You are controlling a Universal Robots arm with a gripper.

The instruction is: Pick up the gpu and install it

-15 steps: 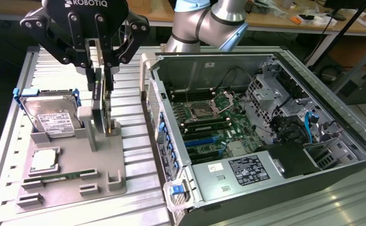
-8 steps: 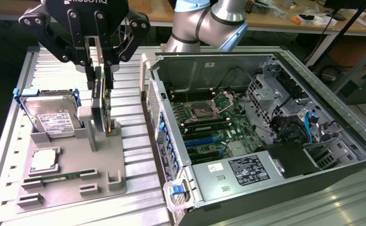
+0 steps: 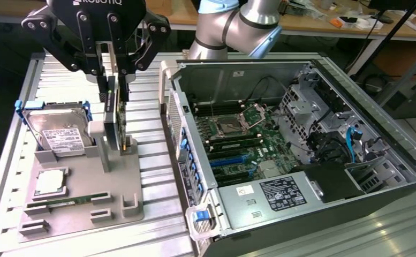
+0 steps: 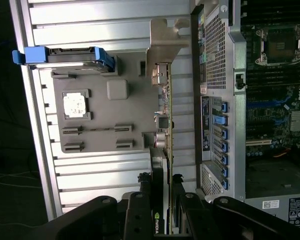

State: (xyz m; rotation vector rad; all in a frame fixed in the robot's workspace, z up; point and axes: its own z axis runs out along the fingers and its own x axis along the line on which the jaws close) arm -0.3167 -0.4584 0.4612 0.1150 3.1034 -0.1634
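Observation:
The gpu (image 3: 112, 120) stands on edge, a thin dark card, with its lower end between the posts of the grey holder tray (image 3: 115, 187). My gripper (image 3: 117, 84) hangs straight above it, its fingers shut on the card's upper edge. In the wrist view the gpu (image 4: 166, 120) shows edge-on, running from my gripper (image 4: 162, 197) to its silver end bracket (image 4: 165, 42). Whether the card has risen clear of the holder's slot I cannot tell.
On the holder tray also sit a silver hard drive with blue rails (image 3: 58, 131), a square processor (image 3: 51, 182) and a green memory stick (image 3: 65, 202). The open computer case (image 3: 175, 107) lies to the exterior view's right, motherboard (image 3: 243, 139) exposed. Ribbed metal table beneath.

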